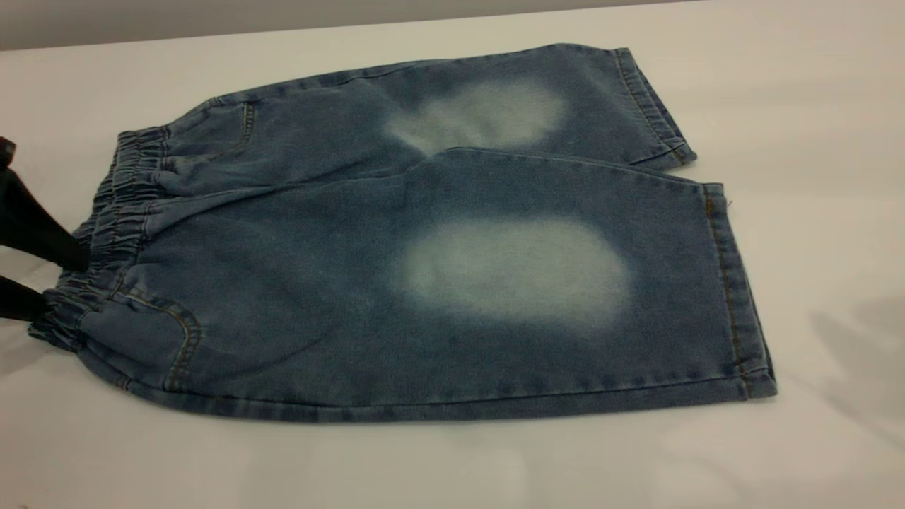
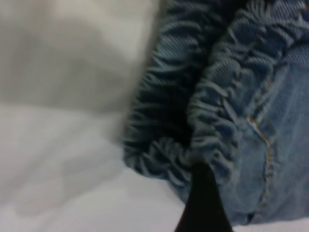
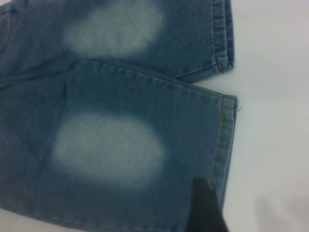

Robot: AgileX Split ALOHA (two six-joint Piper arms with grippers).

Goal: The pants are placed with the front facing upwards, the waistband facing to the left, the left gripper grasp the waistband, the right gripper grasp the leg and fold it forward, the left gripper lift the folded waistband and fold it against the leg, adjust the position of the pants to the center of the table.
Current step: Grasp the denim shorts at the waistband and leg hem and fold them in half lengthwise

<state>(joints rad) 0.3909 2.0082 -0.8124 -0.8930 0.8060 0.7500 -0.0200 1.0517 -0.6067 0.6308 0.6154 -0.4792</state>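
Presently, the left gripper (image 1: 53, 283) sits at the exterior view's left edge, its two black fingers (image 1: 42, 230) spread apart, one tip touching the top of the waistband (image 1: 117, 212) and the other against its edge nearer the camera; nothing is clamped between them. In the left wrist view one dark fingertip (image 2: 203, 203) presses against the puckered elastic. The right gripper (image 3: 206, 208) shows only as one blunt black finger above the near leg (image 1: 523, 283), close to its stitched hem (image 1: 735, 283); whether it is parted or closed cannot be told. The pants (image 1: 318, 233) lie flat, front up, unfolded, waistband to the left, on the white table (image 1: 813, 106).
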